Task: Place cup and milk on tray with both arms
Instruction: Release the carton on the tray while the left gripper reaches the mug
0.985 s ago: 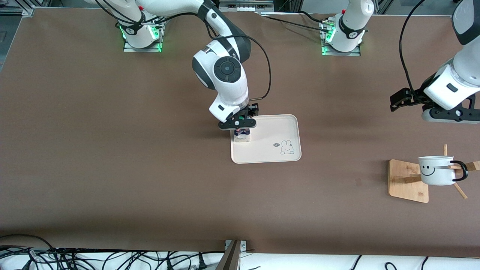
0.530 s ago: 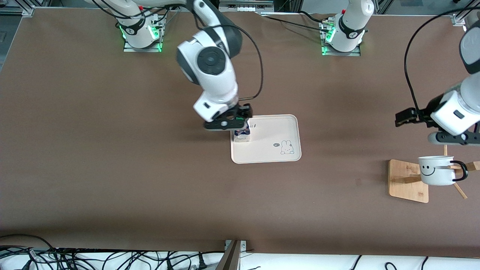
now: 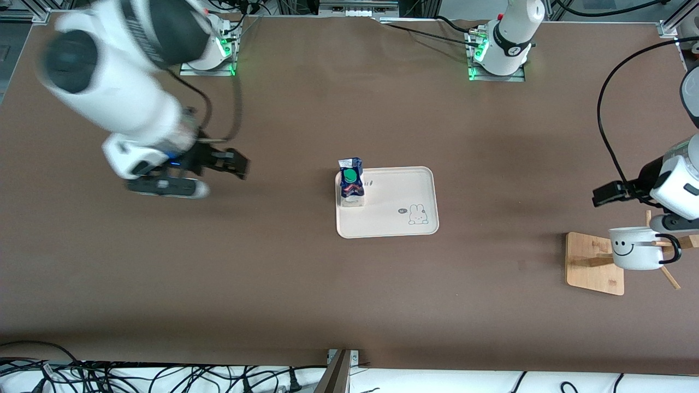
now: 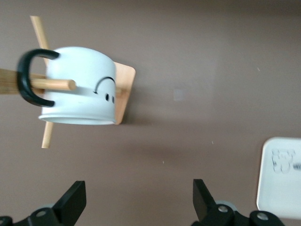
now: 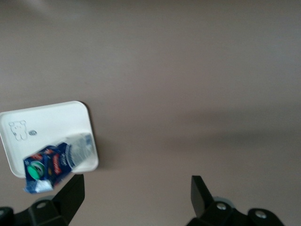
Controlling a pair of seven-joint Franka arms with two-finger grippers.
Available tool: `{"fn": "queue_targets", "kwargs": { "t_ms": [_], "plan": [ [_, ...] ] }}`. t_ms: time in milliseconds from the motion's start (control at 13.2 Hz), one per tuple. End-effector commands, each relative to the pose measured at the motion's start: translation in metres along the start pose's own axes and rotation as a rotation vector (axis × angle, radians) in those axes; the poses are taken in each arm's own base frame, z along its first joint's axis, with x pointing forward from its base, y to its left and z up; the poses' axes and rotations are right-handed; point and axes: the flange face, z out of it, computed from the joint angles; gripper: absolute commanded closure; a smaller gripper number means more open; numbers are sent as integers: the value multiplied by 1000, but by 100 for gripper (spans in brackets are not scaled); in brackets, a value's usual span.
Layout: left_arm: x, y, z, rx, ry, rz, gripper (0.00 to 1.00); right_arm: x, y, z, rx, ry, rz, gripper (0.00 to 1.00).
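Observation:
The milk (image 3: 351,183) stands upright on the tray (image 3: 393,218), at the tray's corner toward the right arm's end. It also shows in the right wrist view (image 5: 51,162) on the tray (image 5: 47,122). My right gripper (image 3: 166,188) is open and empty over bare table toward the right arm's end (image 5: 136,193). The cup (image 3: 636,249) hangs by its handle on a wooden rack peg toward the left arm's end. My left gripper (image 3: 674,222) is open and empty well above it (image 4: 138,205) and off to one side. The left wrist view shows the cup (image 4: 80,87) on its side.
The wooden rack base (image 3: 592,265) lies under the cup, with thin pegs (image 4: 40,80) sticking out. A corner of the tray (image 4: 282,179) shows in the left wrist view. Cables (image 3: 164,376) lie along the table's near edge.
My right gripper has let go of the milk and swung away toward the right arm's end. My left gripper has come down toward the cup.

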Motion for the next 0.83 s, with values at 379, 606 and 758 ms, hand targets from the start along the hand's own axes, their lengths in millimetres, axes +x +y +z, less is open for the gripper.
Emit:
{"fn": "queue_targets", "kwargs": {
  "t_ms": [379,606,758],
  "plan": [
    [5,-9,49,17,85,-337,0,-35,127,-61,25,-49,-48,0],
    [-2,-27,47,32,129,-454,0,-41,162,-64,29,-56,-81,0],
    [-10,-28,53,1,200,-468,0,-43,172,-59,-17,-64,-78,0]
  ]
}}
